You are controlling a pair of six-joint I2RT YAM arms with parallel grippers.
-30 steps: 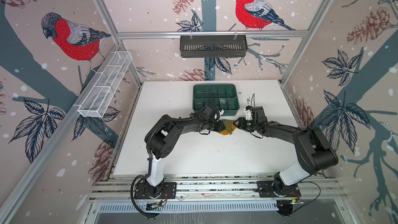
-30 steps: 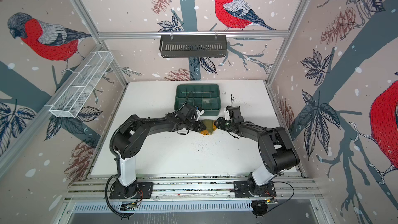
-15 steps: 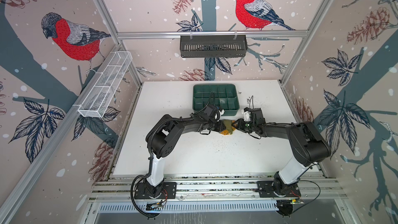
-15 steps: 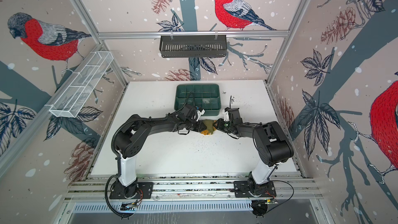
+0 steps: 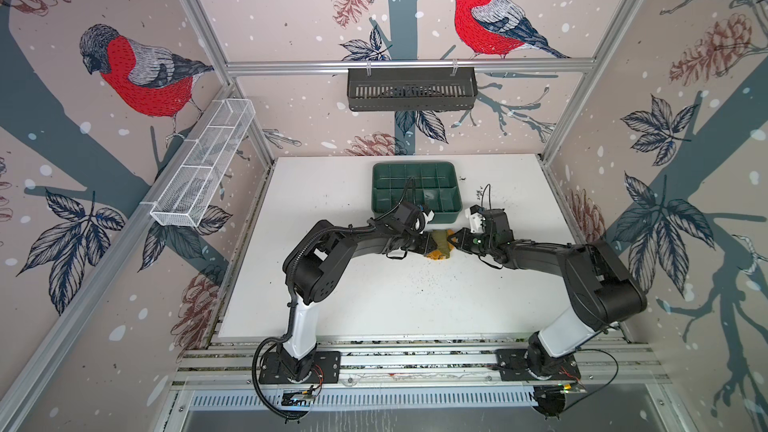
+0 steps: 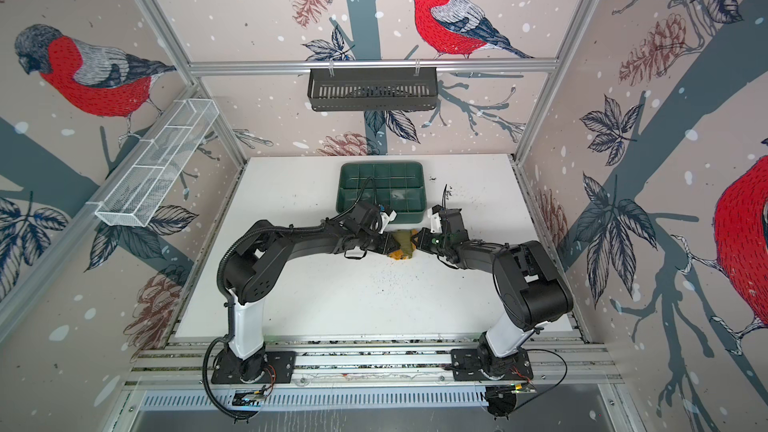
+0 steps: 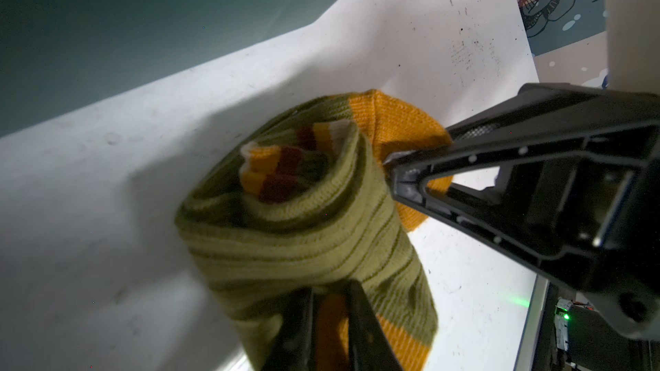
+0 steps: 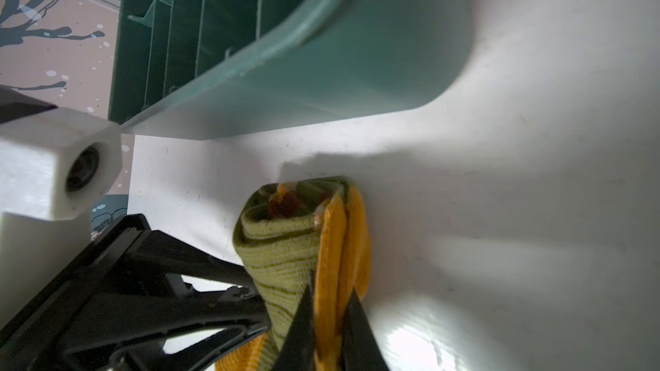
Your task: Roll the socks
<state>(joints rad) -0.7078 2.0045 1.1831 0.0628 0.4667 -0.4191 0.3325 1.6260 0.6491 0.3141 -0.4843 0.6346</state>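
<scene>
**Right claw closes on the sock roll**

Since a second ago the right arm's elbow has shifted slightly and its wrist has edged toward the centre. The right claw [image 5: 454, 238], which stood wider then, has narrowed onto the orange flap at the roll's right side. In the right wrist view its fingers [image 8: 359, 344] pinch that orange knit between them. The left arm has hardly moved. The left claw [image 5: 429, 245] is clamped on the opposite side of the bundle, and the left wrist view shows orange fabric squeezed between its fingers [image 7: 296, 333].

The socks [image 5: 440, 243] are where they were, mid tabletop [image 5: 374, 297], between the two claw tips and wound into a short, fat roll. Its long axis runs from the near edge toward the back wall, crosswise to both claws. An orange patch shows at the near end. The spiral end, with its brown, orange and cream stripes, faces away toward the green tray [image 5: 432, 178], which stands just behind the roll.
</scene>
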